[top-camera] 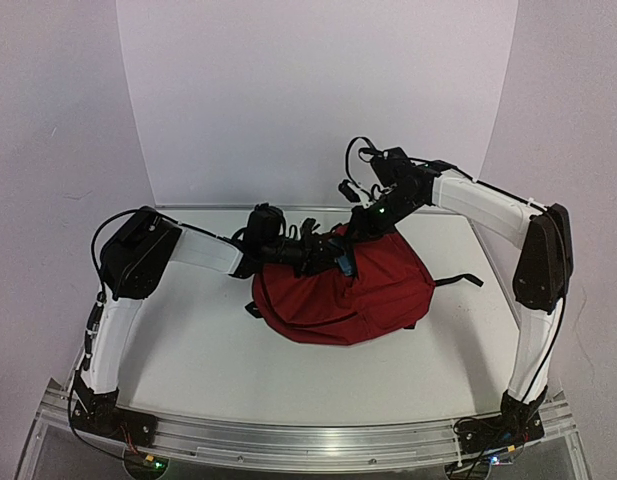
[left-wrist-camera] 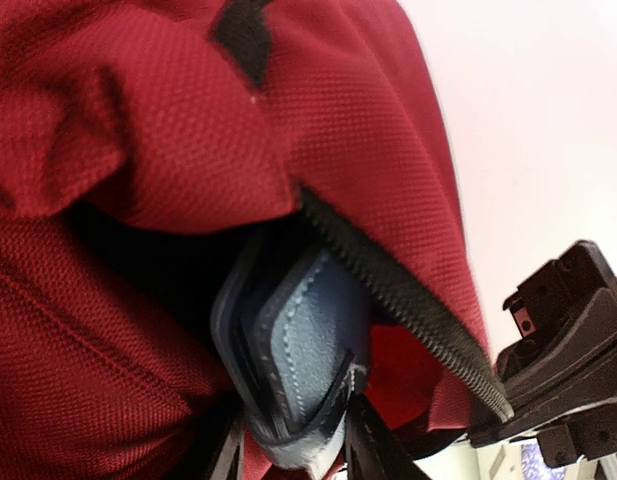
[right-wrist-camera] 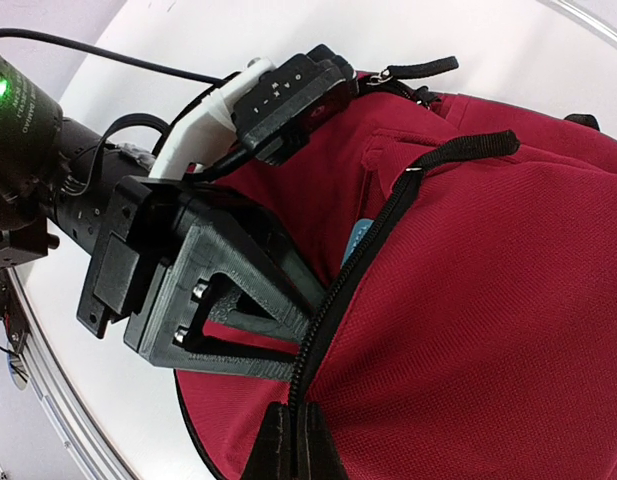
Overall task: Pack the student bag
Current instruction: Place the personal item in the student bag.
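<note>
The student bag (top-camera: 348, 292), dark red with black straps, lies in the middle of the table with its zip mouth facing the back. My left gripper (top-camera: 323, 252) reaches in from the left, part open around a small blue oblong case (left-wrist-camera: 308, 345). The case's far end is inside the bag's dark opening (left-wrist-camera: 158, 260), under the zip edge (left-wrist-camera: 408, 300). My right gripper (right-wrist-camera: 294, 410) is shut on the bag's black zip edge (right-wrist-camera: 333, 300) and holds it up. A sliver of the blue case (right-wrist-camera: 356, 240) shows beside the left gripper's fingers (right-wrist-camera: 223, 300).
A black strap (top-camera: 458, 281) trails from the bag's right side onto the white table (top-camera: 188, 340). White walls close the back and sides. A metal rail (top-camera: 308, 440) runs along the near edge, with the arm bases on it.
</note>
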Available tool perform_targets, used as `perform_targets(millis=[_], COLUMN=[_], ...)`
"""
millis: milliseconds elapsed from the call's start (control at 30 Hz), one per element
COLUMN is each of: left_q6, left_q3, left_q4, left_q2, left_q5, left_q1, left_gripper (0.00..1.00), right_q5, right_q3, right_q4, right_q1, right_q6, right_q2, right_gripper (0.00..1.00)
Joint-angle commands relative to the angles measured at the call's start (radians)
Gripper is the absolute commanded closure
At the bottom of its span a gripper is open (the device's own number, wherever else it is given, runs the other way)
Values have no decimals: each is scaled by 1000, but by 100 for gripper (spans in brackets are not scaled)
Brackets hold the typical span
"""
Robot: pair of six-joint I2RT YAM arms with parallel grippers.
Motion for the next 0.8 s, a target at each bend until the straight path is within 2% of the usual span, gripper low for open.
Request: perform_targets(millis=[0,200,433,600,700,767], left_q6=[59,162,221,165,72,55], left_q3=[6,-65,-36,-15,-82,-120], left_q4=[40,-154,-311,-271,-156,-136], left_q2=[-91,-214,-266,-196,-179,-195], left_q5=[-3,-87,-125,-90,-113,-143], left_q1=[-18,-24,-24,-24,-19,-16], left_gripper=[69,66,63,62,59,57], right_q5=[-50,-44,-45,-65,-57,-52], right_q3=[16,9,9,27,43,45], right_q4=[6,6,6,6,7,6], right_q1=[19,18,18,18,18,18], right_q6=[-12,-12,-11,1,1,1], right_q2=[-52,-61,-66,-58,-53,-54], right_gripper=[100,100,100,100,100,100])
